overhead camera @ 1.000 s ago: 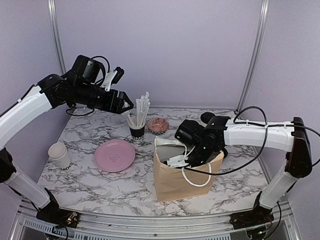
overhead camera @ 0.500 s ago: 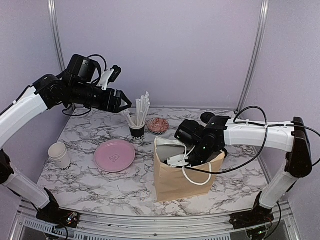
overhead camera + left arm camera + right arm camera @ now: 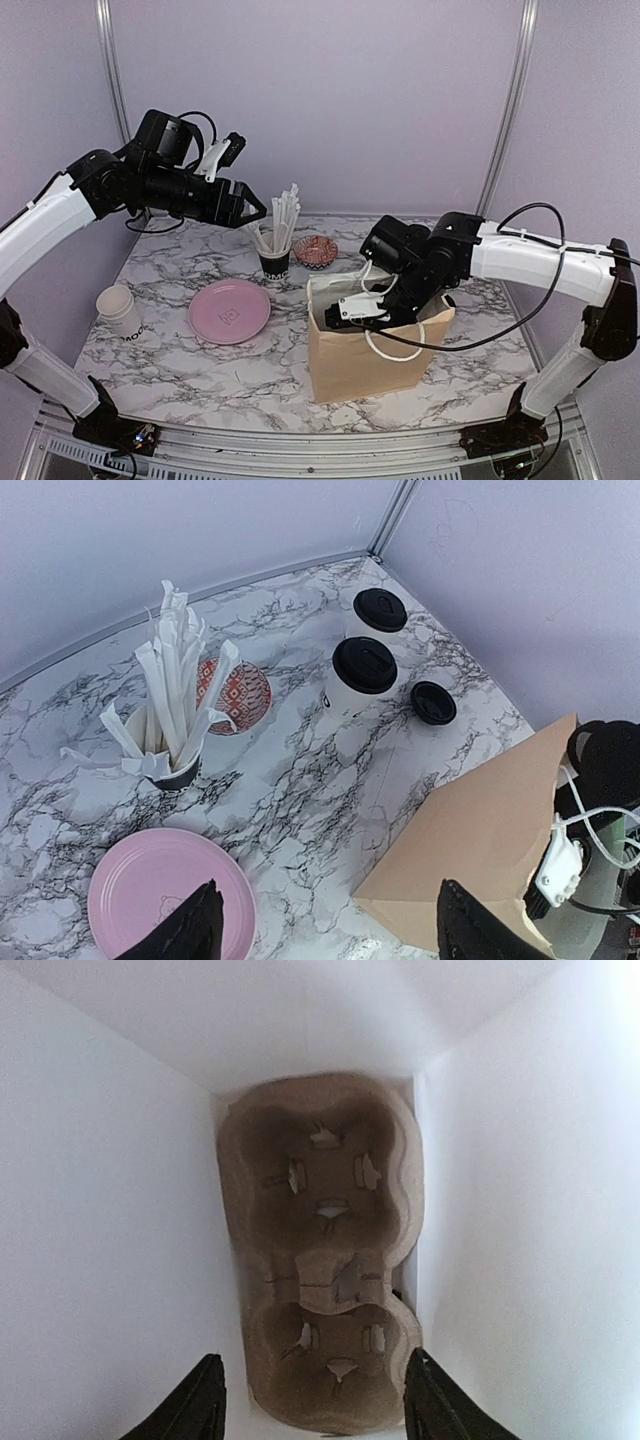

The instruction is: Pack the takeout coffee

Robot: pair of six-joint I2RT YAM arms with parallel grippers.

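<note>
Coffee cup [image 3: 362, 670], white with black lid, stood on marble table [image 3: 300, 780] ahead of left gripper [image 3: 330, 930], outside paper bag [image 3: 470, 840]. Second lidded cup [image 3: 380, 610] just beyond it, small black lid [image 3: 433, 702] beside. Left gripper hovered high, jaws spread, nothing between. Right gripper [image 3: 313, 1405] reached into bag, fingers parted, empty. Cardboard cup carrier [image 3: 320, 1240] lay beneath it on bag floor. Cup of straws [image 3: 172, 710], patterned dish [image 3: 238, 695] and pink plate [image 3: 150, 890] sat toward left gripper's left finger.

I count two lidded cups [image 3: 352, 685] [image 3: 379, 609], one loose black lid [image 3: 433, 702], one black cup of straws [image 3: 172, 765], one pink plate [image 3: 150, 890], one small patterned bowl [image 3: 240, 695], one stack of white cups [image 3: 120, 310], one paper bag [image 3: 360, 365], one cardboard carrier [image 3: 320, 1260] with two wells
</note>
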